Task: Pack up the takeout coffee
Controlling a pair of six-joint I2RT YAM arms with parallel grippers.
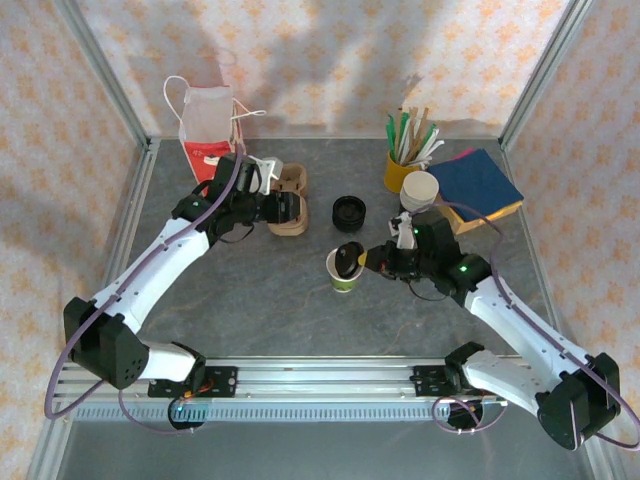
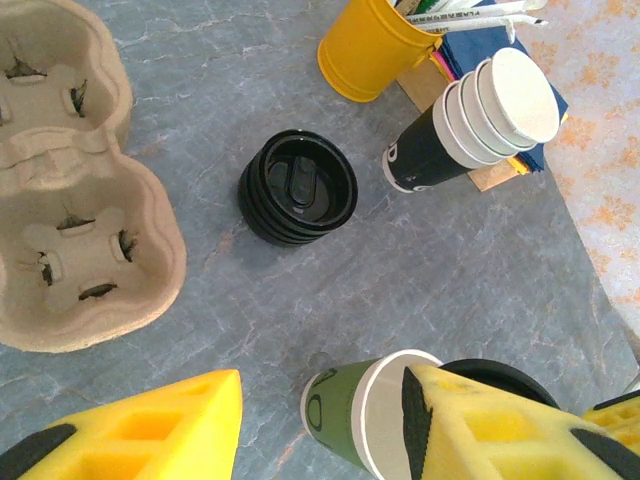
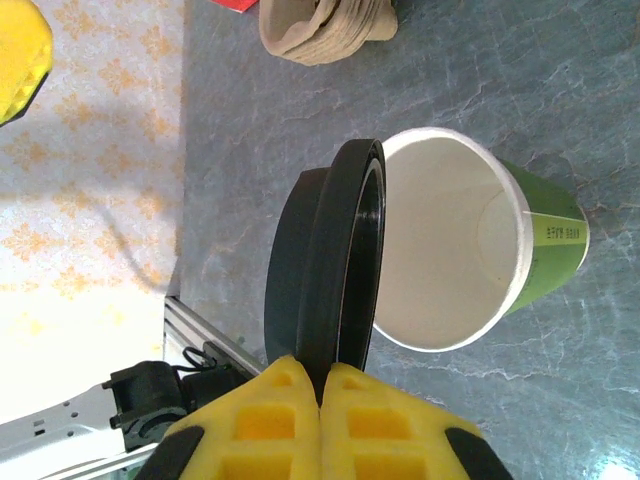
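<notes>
The takeout coffee cup, green outside and white inside, stands open and upright at the table's middle. My right gripper is shut on the edge of a round black lid, which tilts over the cup's mouth. In the right wrist view the lid stands on edge against the rim of the cup, pinched by the gripper. My left gripper hovers open by the carrier, apart from the cup. Its wrist view shows the gripper holding nothing, with the cup beyond it.
A brown pulp cup carrier lies under my left gripper. A stack of black lids sits behind the cup. A yellow cup of stir sticks, stacked, mostly white cups and a blue pad stand back right. A red-and-white bag stands back left.
</notes>
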